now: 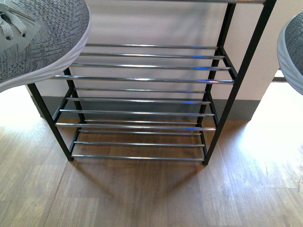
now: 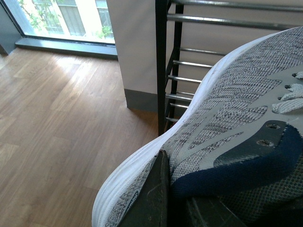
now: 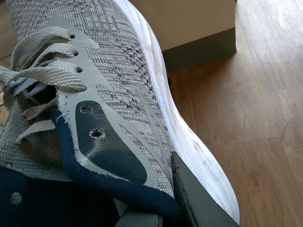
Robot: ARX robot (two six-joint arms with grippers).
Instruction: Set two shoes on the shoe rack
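Left sneaker (image 2: 227, 118), closest to the lens, is pinched at its navy collar by my left tool (image 2: 177, 205); my right tool (image 3: 165, 210) clamps the right sneaker (image 3: 123, 71) likewise. I judge the collar hold leaves each white sole free to land flat. Both shoes hang aloft, neither on a tier yet; the rack (image 1: 142, 79) stands ahead of and below both tools, on the floor (image 1: 142, 198).

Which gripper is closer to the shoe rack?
Left. Left fingers hold a sneaker overlapping the shoe rack's left post; right fingers hold the other sneaker clear of its right post.
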